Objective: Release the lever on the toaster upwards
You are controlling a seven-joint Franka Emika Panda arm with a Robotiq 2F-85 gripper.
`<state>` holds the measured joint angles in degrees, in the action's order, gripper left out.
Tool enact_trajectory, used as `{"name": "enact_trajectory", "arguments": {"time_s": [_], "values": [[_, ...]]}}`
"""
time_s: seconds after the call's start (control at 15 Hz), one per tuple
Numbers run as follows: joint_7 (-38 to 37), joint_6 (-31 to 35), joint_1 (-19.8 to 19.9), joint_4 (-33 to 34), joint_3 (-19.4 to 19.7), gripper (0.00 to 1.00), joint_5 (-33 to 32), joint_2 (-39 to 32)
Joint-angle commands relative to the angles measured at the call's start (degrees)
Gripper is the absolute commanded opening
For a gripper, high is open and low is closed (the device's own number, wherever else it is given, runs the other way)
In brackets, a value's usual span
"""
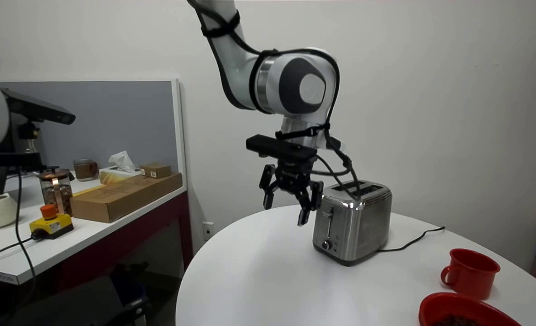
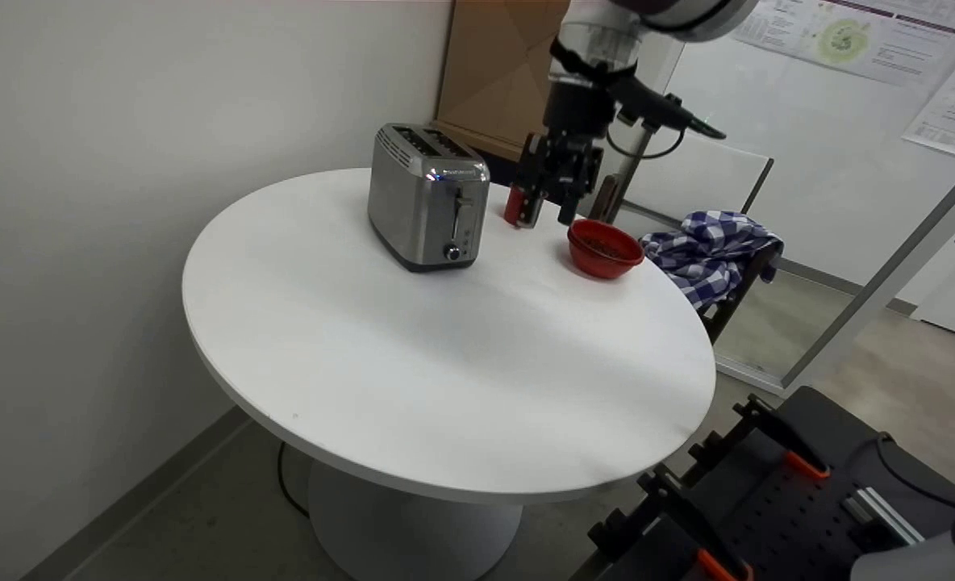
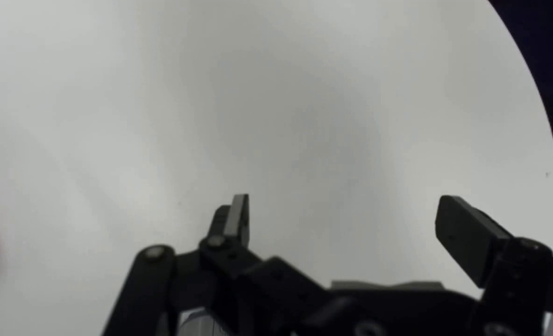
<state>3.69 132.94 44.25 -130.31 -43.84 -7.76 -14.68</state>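
A silver two-slot toaster (image 1: 367, 222) stands upright on a round white table (image 1: 250, 280); it also shows in an exterior view (image 2: 401, 198). Its lever (image 1: 328, 213) sits near the top of the slot on the narrow front face, above a round knob, and also shows in an exterior view (image 2: 463, 202). My gripper (image 1: 285, 210) is open and empty, above the table beside the toaster and apart from it. In the wrist view the fingers (image 3: 344, 210) are wide apart over bare tabletop. Only a sliver of the toaster (image 3: 197, 325) shows there, and the lever is out of view.
A red mug (image 1: 474, 274) and a red bowl (image 1: 431, 304) with dark contents stand on the table past the toaster; the bowl (image 2: 606, 266) has a dark chair beyond it. The toaster's black cord (image 1: 413, 244) lies behind it. A wall stands close behind the table.
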Motion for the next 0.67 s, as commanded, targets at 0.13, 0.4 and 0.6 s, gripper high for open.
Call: {"name": "enact_trajectory", "arguments": {"time_s": [0.13, 0.4, 0.6], "values": [[6.6, -8.5, -21.9, 1.5, 20.7, 1.0, 4.4, 14.0], [4.4, -8.9, -31.9, 2.0, 30.7, 1.0, 3.3, 14.4], [4.4, -9.1, -32.4, 1.8, 31.3, 1.0, 3.3, 14.9]]}}
